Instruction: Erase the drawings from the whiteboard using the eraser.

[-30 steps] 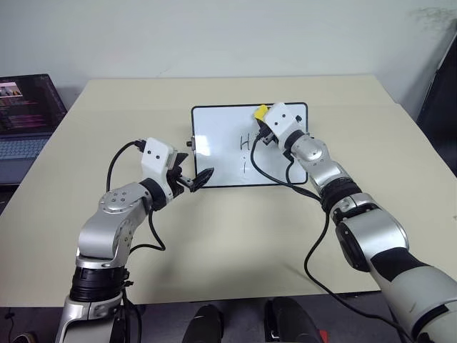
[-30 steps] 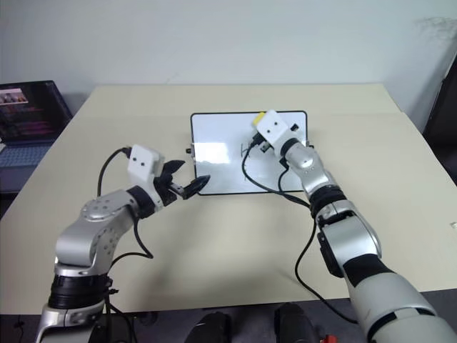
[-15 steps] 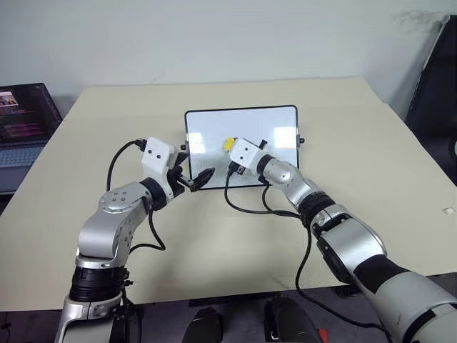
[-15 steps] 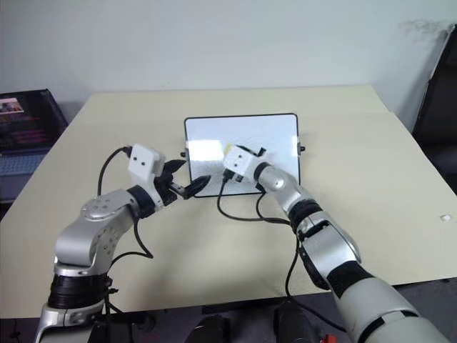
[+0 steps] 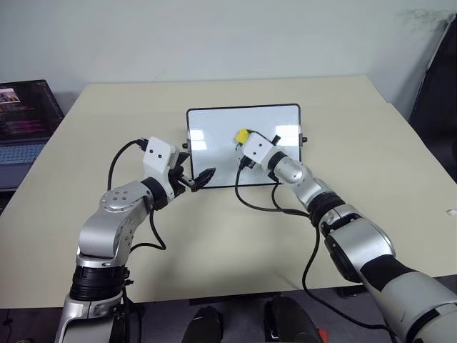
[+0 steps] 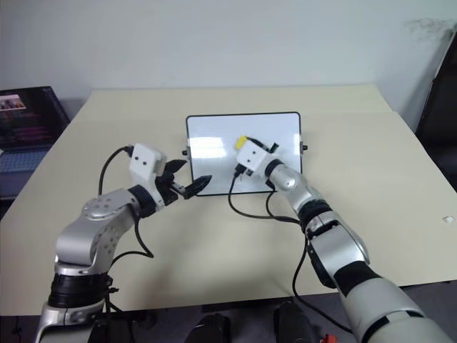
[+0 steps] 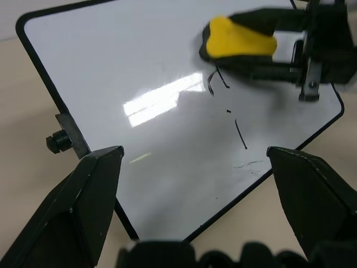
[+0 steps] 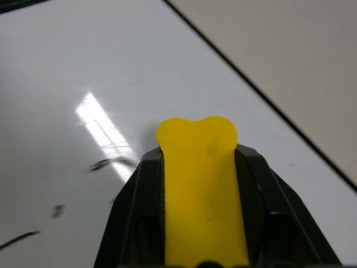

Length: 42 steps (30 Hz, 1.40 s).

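Note:
The whiteboard (image 5: 214, 128) stands tilted at the middle of the table, black-framed and glossy. My right gripper (image 5: 243, 137) is over its centre, shut on the yellow eraser (image 5: 242, 133), which is at the board's surface. In the right wrist view the eraser (image 8: 199, 184) sits between the two black fingers (image 8: 139, 201). Of the drawings, a few thin dark strokes (image 7: 215, 82) and a short line (image 7: 241, 134) show beside the eraser (image 7: 240, 38). My left gripper (image 5: 196, 176) stands open at the board's near left corner, its fingers (image 7: 83, 195) wide apart.
A laptop (image 5: 25, 114) with a lit screen sits off the table's left side. A dark object (image 5: 437, 86) stands past the right edge. The right arm's black cable (image 5: 264, 206) loops over the table just in front of the board.
My right gripper swept the eraser from the board's far right across the letters toward its near left, then back to the middle. The dark letters have shrunk to faint strokes. The left gripper stayed put.

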### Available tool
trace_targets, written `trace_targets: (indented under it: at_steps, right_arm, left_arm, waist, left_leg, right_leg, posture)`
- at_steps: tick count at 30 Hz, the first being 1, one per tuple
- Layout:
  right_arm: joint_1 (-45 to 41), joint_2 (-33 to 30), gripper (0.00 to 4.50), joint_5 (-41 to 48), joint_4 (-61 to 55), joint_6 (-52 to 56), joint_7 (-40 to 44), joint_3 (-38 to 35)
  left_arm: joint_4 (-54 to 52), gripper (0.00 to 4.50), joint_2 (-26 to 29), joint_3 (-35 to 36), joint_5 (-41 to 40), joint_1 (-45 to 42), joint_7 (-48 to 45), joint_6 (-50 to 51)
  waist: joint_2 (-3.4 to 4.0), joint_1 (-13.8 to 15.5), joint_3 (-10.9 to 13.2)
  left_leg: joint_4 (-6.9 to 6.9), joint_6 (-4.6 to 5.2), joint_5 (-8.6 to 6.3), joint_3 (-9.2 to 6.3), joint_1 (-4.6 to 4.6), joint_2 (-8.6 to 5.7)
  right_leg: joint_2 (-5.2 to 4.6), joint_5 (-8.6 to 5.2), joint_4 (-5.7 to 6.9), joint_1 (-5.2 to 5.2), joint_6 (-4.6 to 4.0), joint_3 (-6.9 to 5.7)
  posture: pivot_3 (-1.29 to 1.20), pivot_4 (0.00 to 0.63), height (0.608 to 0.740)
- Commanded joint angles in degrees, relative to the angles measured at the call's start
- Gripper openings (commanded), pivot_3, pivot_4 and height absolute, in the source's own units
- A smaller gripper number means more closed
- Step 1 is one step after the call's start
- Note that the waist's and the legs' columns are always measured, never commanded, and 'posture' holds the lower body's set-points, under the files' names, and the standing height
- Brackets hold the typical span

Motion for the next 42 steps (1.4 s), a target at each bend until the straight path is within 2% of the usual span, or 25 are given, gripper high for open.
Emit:
trace_targets:
  at_steps: [1, 6, 11, 12, 19, 23, 32, 36, 42]
  right_arm:
    - [-2.4, -0.5, 1.31, 0.8, 0.4, 2.0, -1.9, -1.6]
    - [-0.6, 0.8, 1.31, 0.2, 2.0, 6.4, 3.3, -0.4]
    - [3.5, 1.1, 1.31, -1.8, 1.9, 6.8, 7.6, 2.4]
    - [4.2, 1.0, 1.31, -2.4, 1.8, 6.7, 7.7, 3.1]
    - [5.5, 0.5, 1.31, -5.0, 0.9, 8.1, 6.6, 6.1]
    - [4.2, -0.2, 1.31, -4.3, 0.3, 8.7, 4.0, 5.0]
    - [0.1, -0.3, 1.31, 1.4, -2.6, 5.2, -1.5, -1.7]
    - [-0.4, 1.5, 1.31, 1.5, -2.0, 6.5, 0.4, -1.4]
    - [3.5, 3.0, 1.31, -1.1, -0.9, 8.2, 7.0, 2.9]
  left_arm:
    - [-0.9, 4.5, 0.1, 0.5, -0.3, -1.0, -0.3, -1.4]
    - [-1.0, 4.5, 0.1, 0.4, -0.4, -0.9, -0.4, -1.6]
    - [-1.3, 4.5, 0.0, 0.4, -0.4, -1.0, -0.2, -1.3]
    - [-1.3, 4.5, 0.0, 0.4, -0.5, -1.0, -0.1, -1.3]
    - [-1.2, 4.5, -0.1, 0.3, -0.5, -0.9, -0.3, -1.6]
    - [-0.7, 4.5, -0.1, 0.3, -0.3, -0.8, -0.5, -2.0]
    - [0.1, 4.5, -0.5, -0.1, -0.3, -0.9, -0.6, -2.8]
    - [0.1, 4.5, -0.6, -0.2, -0.3, -1.1, -0.6, -2.8]
    - [-0.1, 4.5, -0.4, 0.1, -0.4, -1.0, -0.6, -2.6]
  waist:
    - [0.0, -0.1, 0.0]
    - [0.0, -0.1, 0.0]
    - [-0.02, -0.1, 0.0]
    - [-0.02, -0.1, 0.0]
    - [-0.04, -0.1, 0.0]
    - [-0.04, -0.1, 0.0]
    - [-0.02, 0.0, 0.0]
    - [-0.03, -0.1, 0.0]
    - [-0.03, -0.6, 0.0]
  left_leg:
    - [-0.04, -0.04, 0.0, 0.03, -0.1, 0.02]
    - [-0.08, 0.04, -0.08, 0.13, -0.15, 0.01]
    - [-0.05, 0.06, -0.08, 0.09, 0.49, 0.01]
    - [-0.05, 0.06, -0.08, 0.11, 0.64, 0.01]
    - [-0.01, 0.15, 0.01, 0.12, 1.23, 0.01]
    - [-0.02, 0.15, 0.01, 0.1, 1.53, 0.01]
    - [-0.02, 0.14, 0.01, -0.11, 1.18, 0.0]
    - [-0.04, 0.12, 0.01, -0.02, 0.37, 0.01]
    - [-0.1, 0.09, -0.04, 0.0, 0.34, 0.07]
  right_leg:
    - [-0.01, -0.01, -0.04, -0.12, 0.0, 0.01]
    - [-0.03, -0.02, -0.12, -0.18, 0.01, 0.09]
    - [0.07, -0.06, -0.13, 0.45, 0.08, 0.04]
    - [0.09, -0.19, -0.12, 0.56, 0.3, 0.08]
    - [0.13, -0.14, 0.05, 1.11, 0.27, 0.14]
    - [0.12, -0.15, 0.0, 1.44, 0.26, 0.14]
    - [0.11, -0.15, -0.21, 1.29, 0.27, 0.03]
    - [0.07, 0.04, -0.17, 0.41, -0.01, 0.0]
    - [0.03, 0.03, -0.22, 0.33, -0.02, 0.0]
  posture:
    - [0.0, 0.15, 0.74]
    - [0.0, 0.15, 0.74]
    - [0.0, 0.15, 0.74]
    - [0.0, 0.15, 0.74]
    - [0.0, 0.15, 0.74]
    - [0.0, 0.15, 0.74]
    - [0.0, 0.15, 0.74]
    - [0.0, 0.15, 0.74]
    - [0.0, 0.15, 0.74]
